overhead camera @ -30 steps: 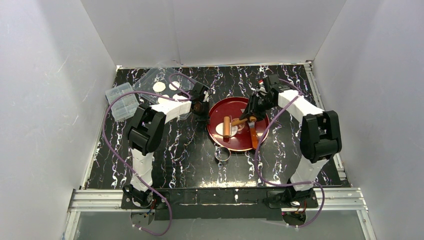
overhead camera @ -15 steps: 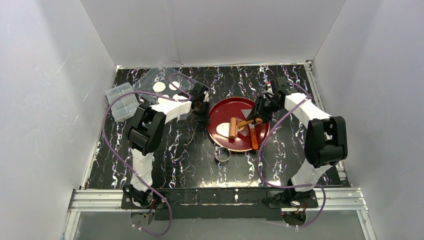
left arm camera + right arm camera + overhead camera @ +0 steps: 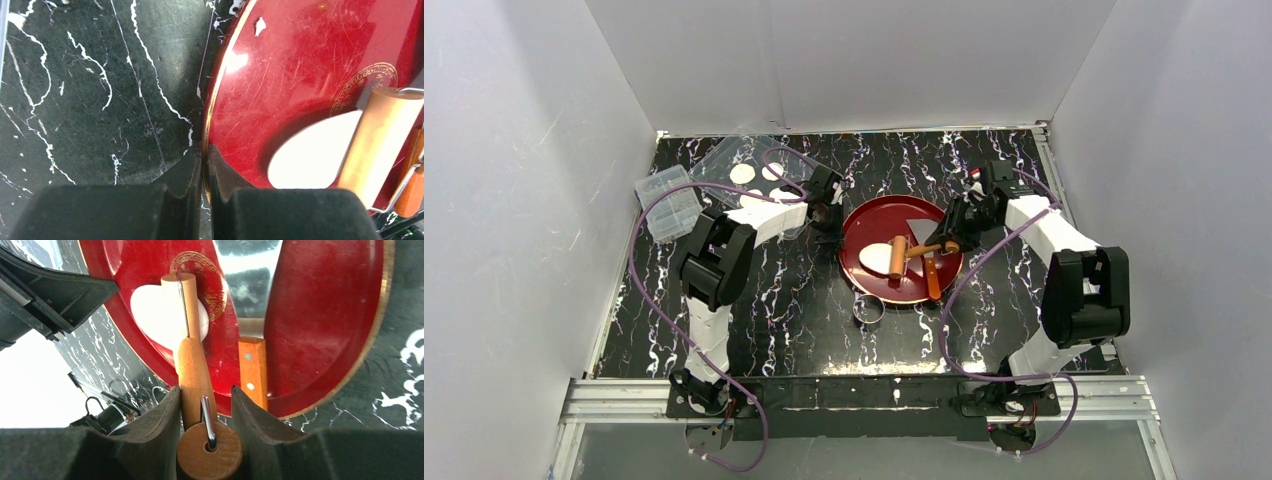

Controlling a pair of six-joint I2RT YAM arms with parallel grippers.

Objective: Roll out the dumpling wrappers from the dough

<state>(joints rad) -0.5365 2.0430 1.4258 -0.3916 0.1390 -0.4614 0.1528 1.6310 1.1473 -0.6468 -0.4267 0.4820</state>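
Dough: a flattened white oval patch (image 3: 877, 256), lying on the left part of the red plate (image 3: 864, 225).
Rolling pin: a small wooden roller (image 3: 896, 257) on a wire frame, resting across the right edge of the dough. Its wooden handle points toward the right arm.
Right claw: (image 3: 202, 390) clamped on the rolling pin's handle, one finger on either side. The round butt of the handle sticks out between them in the wrist view.
Scraper: (image 3: 932, 275) lies in the plate just right of the rolling pin. Its orange handle points to the near rim and its metal blade to the far side. It is apart from the dough.
Left claw: (image 3: 205, 155) closed, its two fingers pinched together on the gold rim at the plate's left edge.
Metal ring: (image 3: 869, 310) on the counter (image 3: 804, 310), just in front of the plate's near rim. I cannot tell from here whether it touches the rim.
Dumpling wrappers: thin white discs (image 3: 742, 173) in a clear tray (image 3: 724, 155) at the far left of the counter, behind the left arm. Two show plainly, and I cannot tell how many there are in all.
Small clear box: (image 3: 669, 203) beside that tray, nearer the left wall. Its contents are too small to make out.
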